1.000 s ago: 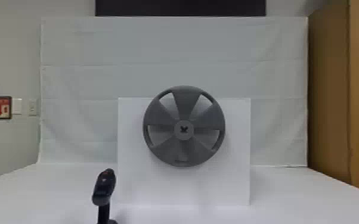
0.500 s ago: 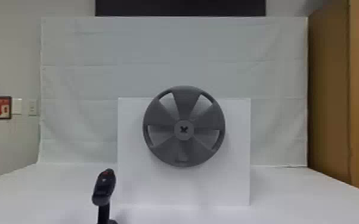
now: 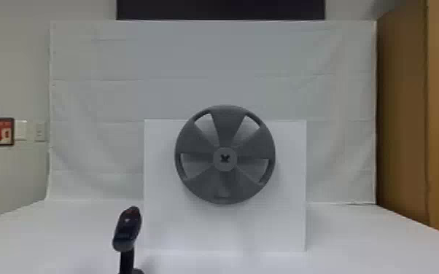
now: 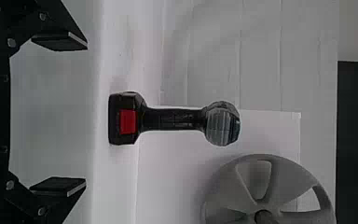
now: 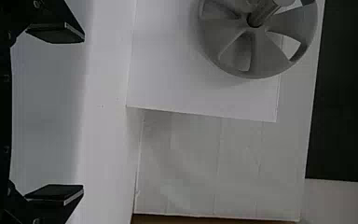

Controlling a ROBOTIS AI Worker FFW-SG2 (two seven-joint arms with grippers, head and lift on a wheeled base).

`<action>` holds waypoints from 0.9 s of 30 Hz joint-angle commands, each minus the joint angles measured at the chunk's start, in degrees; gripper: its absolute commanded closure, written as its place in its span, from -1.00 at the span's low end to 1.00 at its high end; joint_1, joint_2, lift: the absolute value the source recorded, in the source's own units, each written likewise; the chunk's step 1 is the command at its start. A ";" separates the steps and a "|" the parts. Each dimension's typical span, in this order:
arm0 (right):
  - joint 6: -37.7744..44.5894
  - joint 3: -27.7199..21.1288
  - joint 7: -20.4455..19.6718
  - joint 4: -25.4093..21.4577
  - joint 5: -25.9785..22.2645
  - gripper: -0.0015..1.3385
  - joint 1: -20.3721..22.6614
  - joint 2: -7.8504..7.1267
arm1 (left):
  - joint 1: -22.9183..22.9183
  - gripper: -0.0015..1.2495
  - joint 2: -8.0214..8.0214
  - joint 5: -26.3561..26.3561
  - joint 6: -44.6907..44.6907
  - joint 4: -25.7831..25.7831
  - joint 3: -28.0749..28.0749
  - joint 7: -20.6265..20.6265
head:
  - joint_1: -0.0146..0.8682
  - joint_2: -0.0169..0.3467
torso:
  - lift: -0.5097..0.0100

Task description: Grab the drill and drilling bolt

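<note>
Drill (image 3: 127,230) stands ungrabbed left of the wheel (image 3: 225,127), drilling apparently ahead, as left end effector (image 4: 85,113) and right end effector (image 5: 83,112) gape empty.

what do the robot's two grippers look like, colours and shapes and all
The left gripper and right gripper look alike: black all over, with angular fingers that end in flat, blocky black pads, each with a thin pale grey edge. Small round screw heads dot the black parts behind the pads.
</note>
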 commanded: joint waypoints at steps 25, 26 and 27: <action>0.00 0.18 0.00 -0.01 0.00 -0.76 0.09 -0.13 | 0.24 -0.61 0.00 -0.04 -0.97 0.46 0.07 0.00 | -1.00 -0.63 | -0.57; 0.00 0.09 0.00 -0.01 0.00 -0.76 0.09 -0.13 | 0.24 -0.61 0.00 0.05 -1.06 0.46 0.07 -0.09 | -1.00 -0.63 | -0.57; 0.00 0.09 0.00 -0.01 0.00 -0.76 0.00 -0.13 | 0.24 -0.61 0.00 0.05 -1.15 0.46 0.07 0.00 | -1.00 -0.63 | -0.57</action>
